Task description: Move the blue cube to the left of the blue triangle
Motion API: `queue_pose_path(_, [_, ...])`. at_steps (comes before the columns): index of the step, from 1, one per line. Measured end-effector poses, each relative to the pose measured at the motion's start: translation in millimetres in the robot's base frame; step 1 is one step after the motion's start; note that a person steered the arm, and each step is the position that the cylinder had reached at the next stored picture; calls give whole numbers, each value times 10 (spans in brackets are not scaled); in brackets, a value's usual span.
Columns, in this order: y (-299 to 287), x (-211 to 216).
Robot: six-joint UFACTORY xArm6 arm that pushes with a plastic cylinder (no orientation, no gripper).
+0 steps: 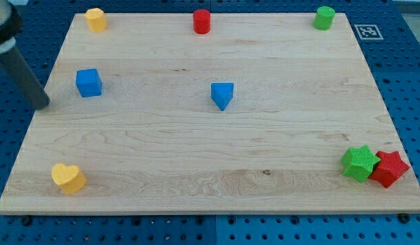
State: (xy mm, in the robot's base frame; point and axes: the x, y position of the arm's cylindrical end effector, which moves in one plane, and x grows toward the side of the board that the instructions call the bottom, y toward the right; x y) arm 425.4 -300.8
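Note:
The blue cube [88, 82] sits on the wooden board [196, 156] at the view's left, upper half. The blue triangle [222, 94] lies near the board's middle, well to the cube's right. My dark rod comes in from the view's top left corner, and my tip [42, 105] rests at the board's left edge, to the left of and slightly below the blue cube, a short gap apart from it.
A yellow block [96, 19], a red cylinder [201, 21] and a green cylinder [324, 17] stand along the top edge. A yellow heart [68, 177] lies at the bottom left. A green star [360, 162] touches a red star [390, 168] at the bottom right.

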Motion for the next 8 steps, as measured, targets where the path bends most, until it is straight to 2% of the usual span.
queue_pose_path(1, [17,-209])
queue_pose_path(2, [132,-212])
queue_pose_path(4, [1357,-296])
queue_pose_path(6, [2053,-297])
queue_pose_path(8, [2099,-296])
